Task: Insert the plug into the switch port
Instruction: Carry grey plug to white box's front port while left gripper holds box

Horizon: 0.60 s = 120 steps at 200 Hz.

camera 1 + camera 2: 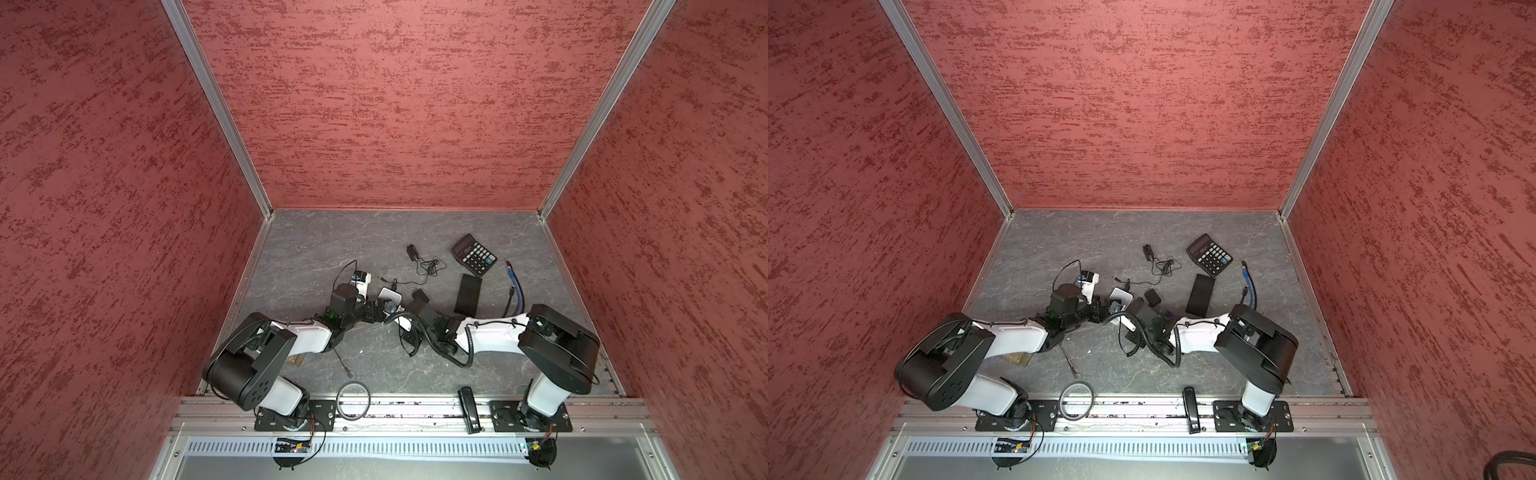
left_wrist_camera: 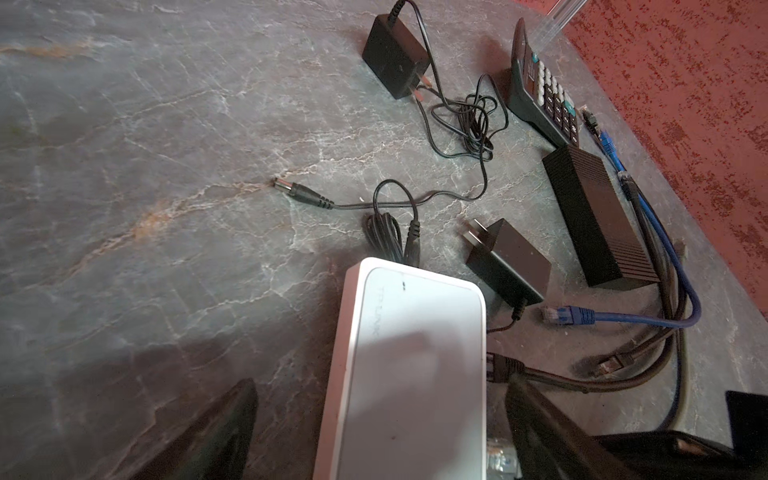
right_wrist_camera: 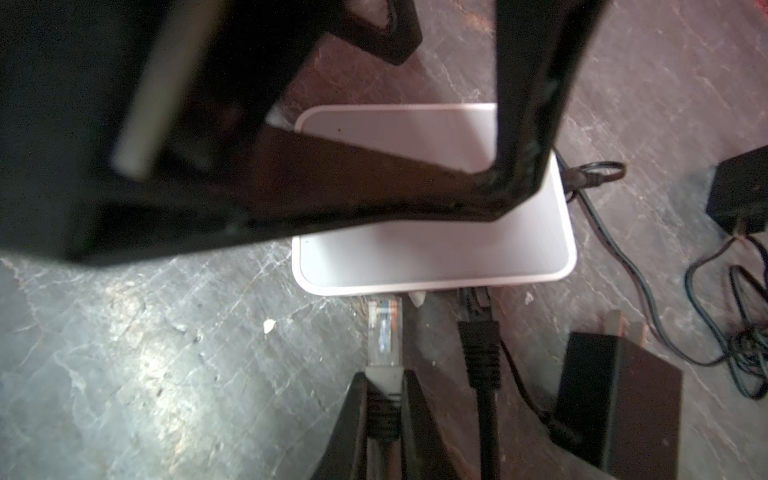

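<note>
right tool (image 3: pixel 384 386): pressed together, pinching the RJ45 plug by the grey boot just behind its clear body; one of the fingers (image 3: pixel 345 424) on each side of the boot.
RJ45 plug (image 3: pixel 384 328): juts straight ahead of the right tool's fingertips, low over the tabletop. Its tip meets the port face of the network switch (whether it has entered a port cannot be told from this angle).
network switch (image 3: pixel 436 257): white, flat on the tabletop, directly ahead of the right tool and between the fingers of the left tool. Faint TP-LINK lettering on the lid.
left tool (image 2: pixel 382 380): spread wide, one finger on each side of the network switch; in the left wrist view neither finger touches it.
black Ethernet cable (image 3: pixel 478 345): runs beside the right tool, parallel to the held plug, and ends at the same face of the network switch.
power adapter (image 3: pixel 615 399): black, just beside the right tool, on the far side of the black Ethernet cable.
barrel plug (image 2: pixel 299 192): beyond the left tool's fingertips, past the switch's far end, loose on a thin black lead.
second power adapter (image 2: pixel 395 62): farther beyond the left tool, with a tangle of thin lead beside it.
blue Ethernet cable (image 2: pixel 569 314): out to the side of the left tool, its plug lying free near the power adapter.
ribbed black box (image 2: pixel 598 220): beyond the blue plug, away from the left tool.
calculator (image 2: pixel 544 91): past the ribbed black box, well apart from both tools.
tabletop (image 1: pixel 332 249): grey, marbled.
</note>
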Each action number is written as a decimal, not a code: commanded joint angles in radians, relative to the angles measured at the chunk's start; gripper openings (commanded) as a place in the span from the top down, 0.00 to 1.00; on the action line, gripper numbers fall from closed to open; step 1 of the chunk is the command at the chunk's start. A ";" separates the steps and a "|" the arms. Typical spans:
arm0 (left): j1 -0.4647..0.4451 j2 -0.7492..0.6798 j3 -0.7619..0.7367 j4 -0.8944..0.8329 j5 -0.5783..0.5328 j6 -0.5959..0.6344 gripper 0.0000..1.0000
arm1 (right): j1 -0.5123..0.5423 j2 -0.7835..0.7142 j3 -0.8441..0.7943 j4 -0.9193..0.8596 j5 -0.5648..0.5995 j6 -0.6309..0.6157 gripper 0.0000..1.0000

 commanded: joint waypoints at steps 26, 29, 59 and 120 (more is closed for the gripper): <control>-0.012 0.025 -0.005 0.044 0.009 -0.029 0.11 | 0.006 0.031 0.027 0.025 -0.008 0.021 1.00; -0.013 0.027 -0.005 0.044 0.007 -0.029 0.11 | 0.007 0.031 0.027 0.024 -0.009 0.023 1.00; -0.023 0.037 -0.003 0.049 0.006 -0.034 0.15 | 0.008 0.031 0.019 0.033 -0.013 0.030 1.00; -0.049 0.057 0.004 0.042 -0.008 -0.040 0.28 | 0.013 0.032 0.032 0.049 -0.031 0.035 1.00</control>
